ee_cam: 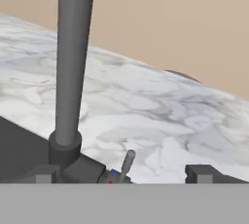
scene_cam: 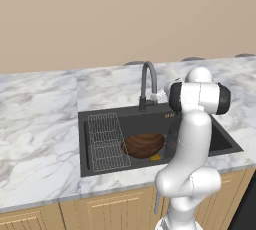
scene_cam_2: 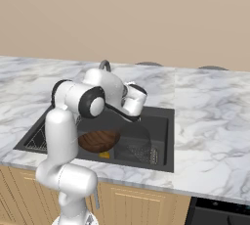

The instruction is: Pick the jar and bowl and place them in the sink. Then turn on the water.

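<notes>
The dark brown wooden bowl [scene_cam: 144,145] lies in the black sink [scene_cam: 100,163], right of the wire rack [scene_cam: 106,141]. The translucent grey jar [scene_cam_2: 135,140] stands in the basin beside the bowl [scene_cam_2: 99,140], faint against the black floor. My gripper [ee_cam: 121,174] is open at the foot of the gooseneck faucet [ee_cam: 73,62]. Its fingertips [ee_cam: 200,173] stand wide apart on either side of the small grey lever [ee_cam: 128,161] without touching it. In the left base view the gripper [scene_cam: 161,95] sits just right of the faucet [scene_cam: 148,81]. No blue stream runs from the spout.
A marble counter [scene_cam: 40,119] surrounds the sink, with a beige wall behind it. A small yellow object [scene_cam: 155,157] lies on the basin floor under the bowl's edge. Wooden cabinet fronts [scene_cam: 115,209] run below. My own arm hides the sink's right part.
</notes>
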Tool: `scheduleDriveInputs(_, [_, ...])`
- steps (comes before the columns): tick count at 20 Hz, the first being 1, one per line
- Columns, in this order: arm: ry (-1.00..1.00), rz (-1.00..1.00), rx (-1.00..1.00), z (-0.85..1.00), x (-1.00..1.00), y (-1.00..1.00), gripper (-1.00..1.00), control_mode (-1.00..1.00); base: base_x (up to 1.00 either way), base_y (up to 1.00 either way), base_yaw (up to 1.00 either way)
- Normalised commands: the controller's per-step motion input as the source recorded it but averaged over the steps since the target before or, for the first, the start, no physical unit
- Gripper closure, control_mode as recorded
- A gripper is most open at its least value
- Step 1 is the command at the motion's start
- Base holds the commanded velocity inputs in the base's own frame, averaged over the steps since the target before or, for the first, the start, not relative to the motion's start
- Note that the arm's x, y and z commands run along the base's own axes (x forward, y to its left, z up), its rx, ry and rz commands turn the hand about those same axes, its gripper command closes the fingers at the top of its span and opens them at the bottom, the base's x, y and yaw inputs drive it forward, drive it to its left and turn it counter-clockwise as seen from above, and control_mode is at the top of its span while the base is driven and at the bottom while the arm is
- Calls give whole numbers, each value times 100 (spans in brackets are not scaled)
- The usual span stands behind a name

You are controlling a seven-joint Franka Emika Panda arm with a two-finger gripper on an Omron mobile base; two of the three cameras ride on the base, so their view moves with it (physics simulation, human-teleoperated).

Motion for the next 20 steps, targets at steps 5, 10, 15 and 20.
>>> scheduleDriveInputs(5, [-4,13,11,-17,0,-9,-100,-100,0,0,0])
scheduleDriveInputs(10, [0,7,3,-6,2,-20,-100,-100,0,0,0])
scheduleDriveInputs(15, [0,3,3,-11,8,-33,-100,-100,0,0,0])
scheduleDriveInputs(20, [0,0,6,-5,3,-34,-100,-100,0,0,0])
